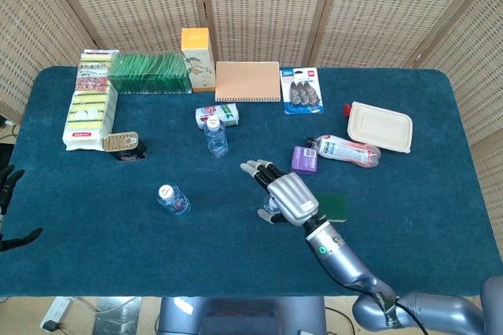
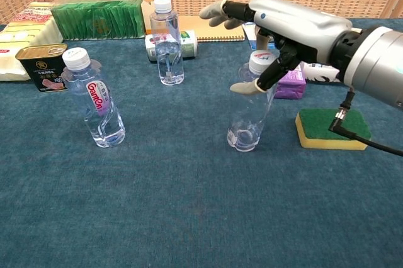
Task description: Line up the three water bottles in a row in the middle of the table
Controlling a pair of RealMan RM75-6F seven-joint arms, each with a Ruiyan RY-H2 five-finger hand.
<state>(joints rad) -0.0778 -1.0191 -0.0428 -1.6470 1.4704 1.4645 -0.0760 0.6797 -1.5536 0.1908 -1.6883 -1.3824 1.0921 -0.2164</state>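
Three clear water bottles stand on the blue table (image 2: 189, 217). One with a red label (image 2: 97, 101) (image 1: 173, 199) is at the left, and a plain one (image 2: 167, 41) (image 1: 215, 136) stands further back. The third bottle (image 2: 247, 114) stands right of centre and leans slightly. My right hand (image 2: 283, 22) (image 1: 287, 197) hovers over its white cap with fingers stretched out and apart; only the thumb tip touches the bottle's neck. In the head view the hand covers most of this bottle. My left hand (image 1: 9, 193) shows at the left edge, off the table, holding nothing.
A green-and-yellow sponge (image 2: 330, 126) lies just right of the third bottle, with a purple box (image 2: 289, 84) behind it. A tin can (image 2: 43, 67) sits at the left. A bottle lying on its side (image 1: 346, 149), a lidded container (image 1: 380, 126) and a notebook (image 1: 247, 81) lie further back.
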